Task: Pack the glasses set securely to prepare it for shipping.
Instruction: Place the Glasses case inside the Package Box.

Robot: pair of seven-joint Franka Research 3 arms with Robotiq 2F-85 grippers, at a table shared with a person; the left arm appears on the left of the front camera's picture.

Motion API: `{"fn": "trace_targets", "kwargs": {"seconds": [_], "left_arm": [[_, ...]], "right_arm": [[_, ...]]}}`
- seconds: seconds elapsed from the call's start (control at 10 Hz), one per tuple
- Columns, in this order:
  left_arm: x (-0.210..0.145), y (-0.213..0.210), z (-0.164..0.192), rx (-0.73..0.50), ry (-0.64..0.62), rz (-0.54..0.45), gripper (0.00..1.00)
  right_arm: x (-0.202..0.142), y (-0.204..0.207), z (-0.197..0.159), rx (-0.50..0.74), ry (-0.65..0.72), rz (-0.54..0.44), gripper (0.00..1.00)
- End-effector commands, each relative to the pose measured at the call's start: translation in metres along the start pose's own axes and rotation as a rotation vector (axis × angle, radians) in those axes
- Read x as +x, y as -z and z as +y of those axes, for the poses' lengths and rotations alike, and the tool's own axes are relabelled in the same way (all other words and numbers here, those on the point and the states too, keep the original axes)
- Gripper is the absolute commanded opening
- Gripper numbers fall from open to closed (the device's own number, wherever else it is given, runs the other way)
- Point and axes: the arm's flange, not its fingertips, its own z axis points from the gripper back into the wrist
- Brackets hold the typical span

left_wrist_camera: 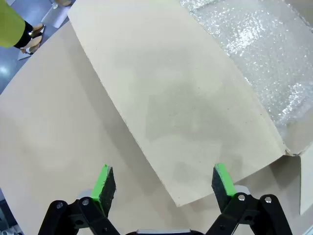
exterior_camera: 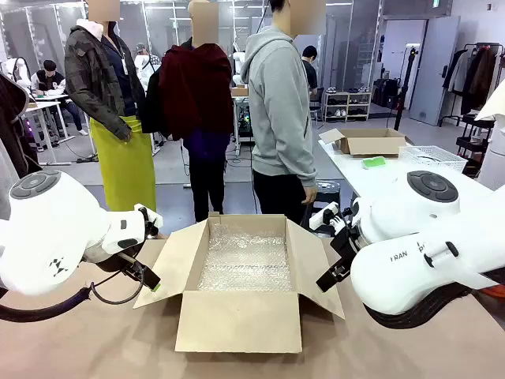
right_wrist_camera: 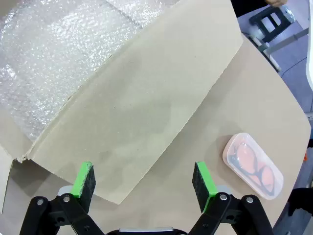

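1. The bench (exterior_camera: pixel 95 339) carries an open cardboard box (exterior_camera: pixel 237 320) in the middle, between the two arms. All four flaps are spread outward.
2. A sheet of bubble wrap (exterior_camera: pixel 245 260) lines the floor of the box, with nothing lying on it.
3. The right flap (right_wrist_camera: pixel 146 107) slopes down under the right hand (right_wrist_camera: pixel 143 171). That hand is spread wide and empty, poised over the flap's outer edge.
4. The left flap (left_wrist_camera: pixel 181 112) lies the same way under the left hand (left_wrist_camera: pixel 163 171). It too is wide and empty, with bare bench beside it.
5. The pink case (right_wrist_camera: pixel 253 165) lies flat on the bench to the right of the box. It is clear of the right flap and close to the bench's right edge, with a pair of glasses visible through its lid.
6. The right hand is plainly the nearer one. The case sits just beyond its outer finger, on the side away from the box.
7. In the right wrist view the case's long axis runs slantwise to the line between the two pads. My judgement is that the wrist must shift outward and roll, so the fingers close across the case's narrow width.
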Motion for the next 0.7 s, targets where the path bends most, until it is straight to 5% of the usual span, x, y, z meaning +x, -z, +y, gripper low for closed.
{"fn": "trace_targets", "kwargs": {"seconds": [0.0,0.6], "left_arm": [[0.0000,0.0000,-0.0002,0.000,0.000,0.000,1.00],[0.0000,0.0000,-0.0002,0.000,0.000,0.000,1.00]], "right_arm": [[0.0000,0.0000,0.0000,0.000,0.000,0.000,1.00],[0.0000,0.0000,0.0000,0.000,0.000,0.000,1.00]]}}
